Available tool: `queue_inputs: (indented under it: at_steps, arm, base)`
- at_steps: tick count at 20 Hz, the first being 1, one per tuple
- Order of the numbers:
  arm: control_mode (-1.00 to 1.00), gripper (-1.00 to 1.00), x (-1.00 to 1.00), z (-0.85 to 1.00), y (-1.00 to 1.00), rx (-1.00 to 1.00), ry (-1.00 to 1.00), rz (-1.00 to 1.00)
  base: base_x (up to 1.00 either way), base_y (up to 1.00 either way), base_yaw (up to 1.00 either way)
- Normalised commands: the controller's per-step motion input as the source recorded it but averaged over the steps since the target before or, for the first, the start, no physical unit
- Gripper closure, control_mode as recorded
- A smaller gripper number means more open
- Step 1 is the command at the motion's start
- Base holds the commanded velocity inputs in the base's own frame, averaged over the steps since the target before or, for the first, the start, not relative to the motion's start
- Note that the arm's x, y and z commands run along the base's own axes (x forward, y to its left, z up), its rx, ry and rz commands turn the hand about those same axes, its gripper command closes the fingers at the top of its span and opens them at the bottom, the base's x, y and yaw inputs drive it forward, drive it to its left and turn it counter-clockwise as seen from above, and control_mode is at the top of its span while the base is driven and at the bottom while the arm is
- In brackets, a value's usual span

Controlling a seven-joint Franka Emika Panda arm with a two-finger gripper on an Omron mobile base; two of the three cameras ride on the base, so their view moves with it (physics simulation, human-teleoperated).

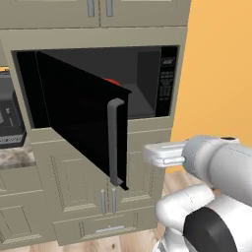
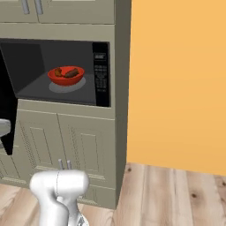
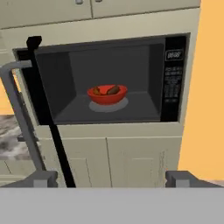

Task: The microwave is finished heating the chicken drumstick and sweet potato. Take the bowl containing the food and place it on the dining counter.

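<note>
Red bowl inside open microwave; hand spread wide, empty

Red bowl, black microwave with grey cavity, orange wall, beige cabinets

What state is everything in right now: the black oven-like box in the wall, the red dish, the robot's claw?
Built-in black microwave: glossy door swung wide open, grey cavity exposed.
Shallow bright red bowl: upright on the round glass turntable, inside the cavity, untouched.
Two small brown lumps of food: lying in the bowl.
Two-finger gripper: open, holding nothing, outside the microwave, facing the bowl.
</note>
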Motion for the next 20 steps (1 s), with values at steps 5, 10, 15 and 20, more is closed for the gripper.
queue_inputs:
  at_steps: [5, 10, 15, 20]
  arm:
    - [-1.00, -1.00, 0.56, 0.15, -0.57, 0.32, 0.17, 0.38]
    - [-1.00, -1.00, 0.78, -0.42, -0.08, 0.38, 0.41, 0.43]
    - [-1.00, -1.00, 0.92, -0.69, 0.61, 0.43, 0.42, 0.35]
    - [-1.00, -1.00, 0.63, -0.48, 1.00, 0.41, 0.22, 0.18]
  base:
    - [0.00, 0.00, 0.00]
    - [0.00, 0.00, 0.00]
    - [0.00, 0.00, 0.00]
    - [0.00, 0.00, 0.00]
